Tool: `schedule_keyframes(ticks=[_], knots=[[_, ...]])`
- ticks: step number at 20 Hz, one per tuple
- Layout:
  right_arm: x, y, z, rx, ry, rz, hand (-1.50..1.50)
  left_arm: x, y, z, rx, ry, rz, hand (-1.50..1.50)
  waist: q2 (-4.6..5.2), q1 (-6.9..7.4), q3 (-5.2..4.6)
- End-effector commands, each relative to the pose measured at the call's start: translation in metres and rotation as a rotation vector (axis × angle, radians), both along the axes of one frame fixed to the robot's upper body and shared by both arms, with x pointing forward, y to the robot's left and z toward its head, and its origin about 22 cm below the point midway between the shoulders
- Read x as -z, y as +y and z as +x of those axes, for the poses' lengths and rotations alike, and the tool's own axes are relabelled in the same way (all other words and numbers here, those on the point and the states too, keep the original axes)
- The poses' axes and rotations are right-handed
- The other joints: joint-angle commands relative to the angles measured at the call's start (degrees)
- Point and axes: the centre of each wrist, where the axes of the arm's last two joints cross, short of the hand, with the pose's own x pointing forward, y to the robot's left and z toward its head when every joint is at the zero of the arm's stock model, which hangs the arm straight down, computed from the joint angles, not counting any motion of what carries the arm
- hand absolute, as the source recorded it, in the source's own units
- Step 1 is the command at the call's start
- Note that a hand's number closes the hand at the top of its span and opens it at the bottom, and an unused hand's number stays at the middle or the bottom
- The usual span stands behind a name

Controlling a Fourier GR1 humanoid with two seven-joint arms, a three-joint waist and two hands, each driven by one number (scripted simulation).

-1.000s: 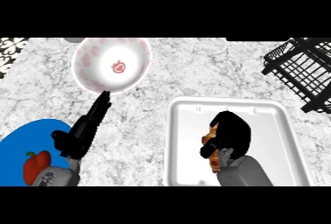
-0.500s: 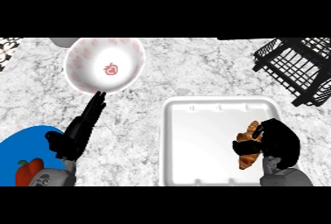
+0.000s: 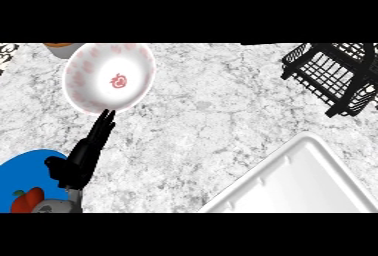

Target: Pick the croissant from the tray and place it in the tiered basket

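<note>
The white tray [image 3: 295, 182] lies at the lower right, tilted in the view, and its visible part holds nothing. No croissant shows anywhere. The black wire tiered basket [image 3: 336, 75] stands at the upper right. My left hand [image 3: 85, 155] rests at the lower left, fingers straight and pointing up toward a bowl. My right hand is out of view.
A white bowl with pink marks [image 3: 111, 75] sits at the upper left, just beyond my left fingertips. A blue plate [image 3: 22, 172] with a red fruit [image 3: 26, 199] lies at the lower left corner. A brown object [image 3: 63, 47] peeks in at the top left.
The tray has been turned and now sits lower right and tilted. My right hand and the croissant it held have left the view. The left hand stays still.
</note>
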Motion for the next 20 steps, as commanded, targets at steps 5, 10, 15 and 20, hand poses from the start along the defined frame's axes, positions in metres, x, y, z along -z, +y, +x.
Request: schedule_keyframes(ticks=[5, 10, 15, 20], knots=[[-0.108, -0.057, -0.031, -0.079, -0.350, -0.080, 1.50, -0.003, -0.009, 0.017, 0.034, -0.001, 0.003, 0.00, 0.75, 3.17, -0.11], [-0.171, -0.059, -0.014, -0.052, -0.352, -0.031, 1.50, -0.001, -0.017, 0.012, 0.069, 0.006, 0.009, 0.00, 0.98, 4.95, -0.15], [-0.199, -0.054, 0.026, -0.031, -0.396, 0.009, 1.50, -0.013, -0.022, 0.020, 0.110, 0.005, 0.011, 0.00, 1.13, 5.72, -0.13], [-0.216, -0.059, 0.074, -0.033, -0.381, 0.039, 1.50, -0.014, -0.023, 0.033, 0.111, -0.013, 0.002, 0.00, 1.30, 6.21, -0.12]])
